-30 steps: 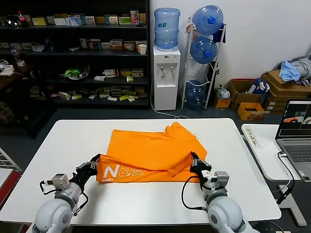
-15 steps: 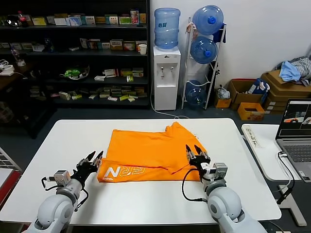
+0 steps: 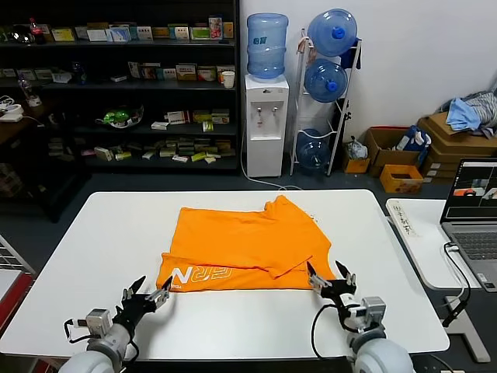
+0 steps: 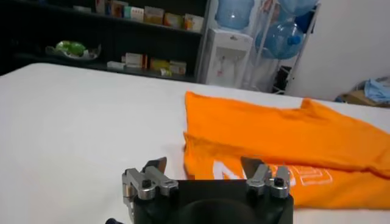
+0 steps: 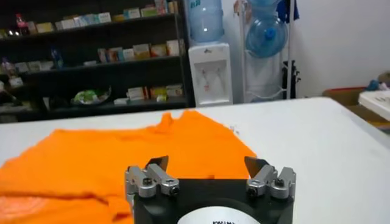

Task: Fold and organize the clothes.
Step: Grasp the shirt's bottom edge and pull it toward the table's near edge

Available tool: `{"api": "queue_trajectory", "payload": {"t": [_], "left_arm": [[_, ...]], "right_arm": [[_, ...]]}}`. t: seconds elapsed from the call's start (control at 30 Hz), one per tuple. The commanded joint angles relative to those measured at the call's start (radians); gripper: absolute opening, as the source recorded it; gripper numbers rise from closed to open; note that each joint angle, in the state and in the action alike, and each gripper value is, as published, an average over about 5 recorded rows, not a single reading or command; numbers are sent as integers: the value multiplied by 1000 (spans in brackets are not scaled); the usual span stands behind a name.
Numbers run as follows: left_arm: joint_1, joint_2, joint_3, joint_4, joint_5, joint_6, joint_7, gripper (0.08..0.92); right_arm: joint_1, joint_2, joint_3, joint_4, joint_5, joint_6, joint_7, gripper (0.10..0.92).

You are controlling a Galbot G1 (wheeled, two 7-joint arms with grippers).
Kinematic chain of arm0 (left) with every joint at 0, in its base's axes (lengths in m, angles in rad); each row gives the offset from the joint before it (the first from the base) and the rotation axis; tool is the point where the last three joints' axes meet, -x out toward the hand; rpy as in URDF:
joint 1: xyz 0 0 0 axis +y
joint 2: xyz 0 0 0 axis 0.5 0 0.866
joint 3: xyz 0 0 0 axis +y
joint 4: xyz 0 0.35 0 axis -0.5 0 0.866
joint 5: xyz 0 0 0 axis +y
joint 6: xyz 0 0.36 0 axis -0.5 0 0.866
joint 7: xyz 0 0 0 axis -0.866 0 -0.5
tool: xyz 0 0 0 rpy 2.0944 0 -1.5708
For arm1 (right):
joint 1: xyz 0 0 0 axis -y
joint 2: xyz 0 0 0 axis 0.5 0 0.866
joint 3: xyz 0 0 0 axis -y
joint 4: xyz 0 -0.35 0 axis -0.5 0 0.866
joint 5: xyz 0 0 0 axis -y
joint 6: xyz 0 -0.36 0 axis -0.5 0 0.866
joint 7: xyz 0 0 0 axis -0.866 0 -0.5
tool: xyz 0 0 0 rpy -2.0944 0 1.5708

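Head view: orange T-shirt (image 3: 247,245) lies flat mid-table, partly folded, long axis running left-right; left gripper (image 3: 147,294) and right gripper (image 3: 331,279) both spread wide, holding nothing, each just off a near corner of the shirt, w/ the right one closer to the cloth. Left wrist view: left gripper (image 4: 205,170) splayed, empty, shirt (image 4: 286,146) ahead of the fingers toward the right arm's side. Right wrist view: right gripper (image 5: 208,167) released, shirt (image 5: 116,158) directly ahead of and beyond the fingers, so right arm looks nearer for next grab.

Thin matt orange cloth T-shirt (image 3: 247,242) lies on a smooth, matt white table (image 3: 93,233); the fingers (image 4: 153,167) look metal.
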Motion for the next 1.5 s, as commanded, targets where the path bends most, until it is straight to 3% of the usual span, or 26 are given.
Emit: {"api": "queue_trajectory", "payload": {"t": [0.03,0.67,0.77,0.9,1.5], "left_arm": [[59,-25,-16,31,48,-27,23,822],[-33,-17,-3,65,16,-29,33,823],[-35,-16,3,70,17,-27,33,817],[-34,-17,9,72,18,-27,33,741],[-25,-20,12,71,21,-29,33,221]], "right_arm": [[-84,-2,50,-29,4,8,-44,823],[34,26,19,-83,35,-42,-30,823],[38,29,13,-85,34,-44,-29,787],[41,32,7,-89,35,-47,-27,679],[21,18,14,-65,51,-52,-8,165]]}}
